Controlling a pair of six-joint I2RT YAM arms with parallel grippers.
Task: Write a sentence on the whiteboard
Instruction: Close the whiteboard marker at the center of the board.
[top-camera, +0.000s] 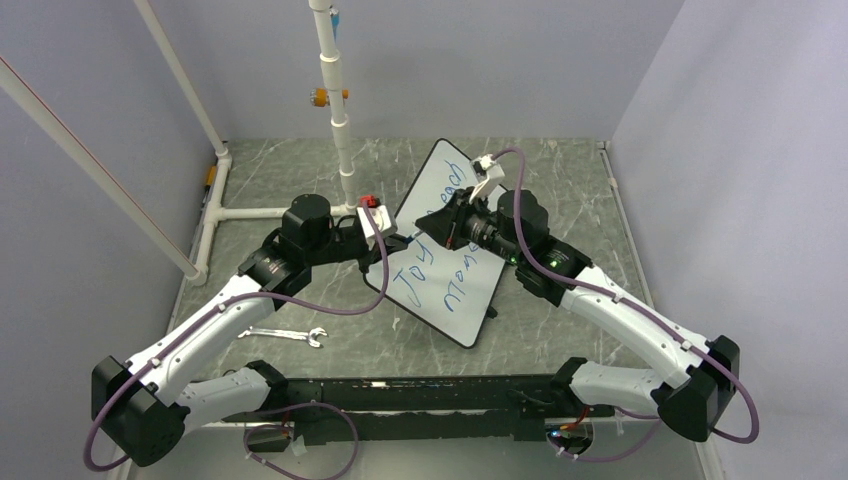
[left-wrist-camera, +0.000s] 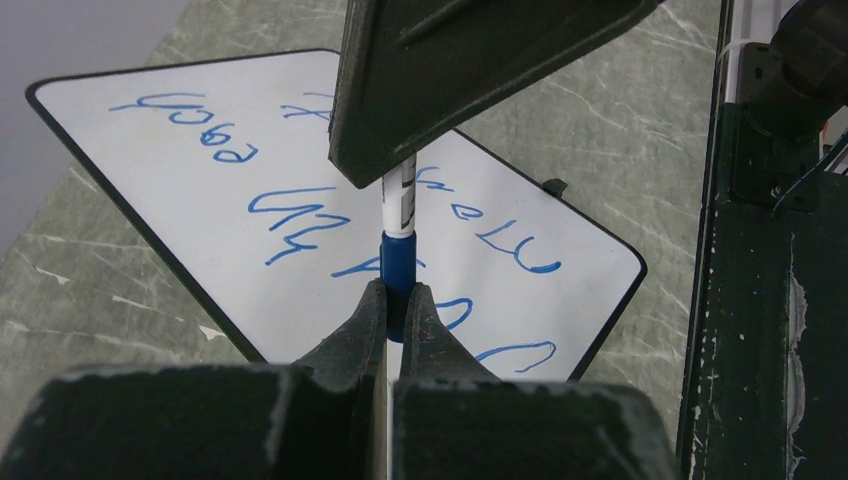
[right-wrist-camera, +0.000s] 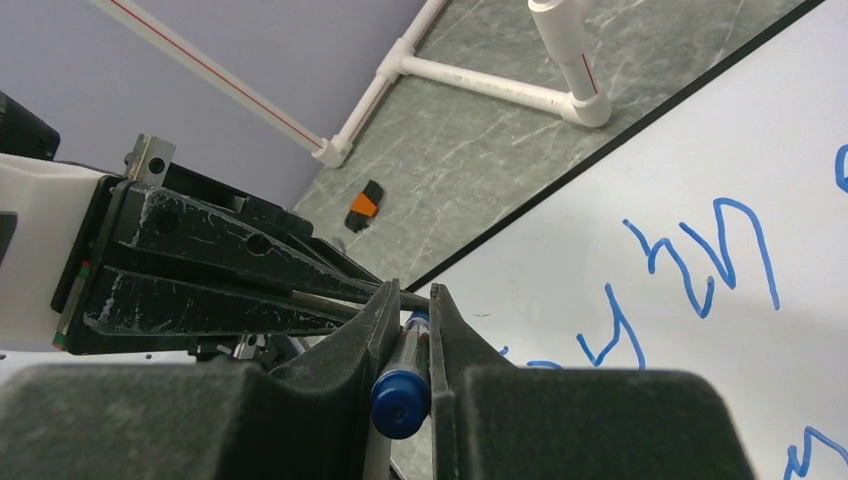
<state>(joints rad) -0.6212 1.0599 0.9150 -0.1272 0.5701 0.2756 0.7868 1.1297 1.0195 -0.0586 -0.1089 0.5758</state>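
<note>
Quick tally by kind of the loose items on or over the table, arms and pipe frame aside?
Whiteboard: 1
Marker, gripped by both the left claw and the right claw: 1
Wrench: 1
Small orange-and-black item: 1
Total: 4

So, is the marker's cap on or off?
On, it seems: the blue cap sits against the marker barrel, no tip showing, held in the left gripper.
</note>
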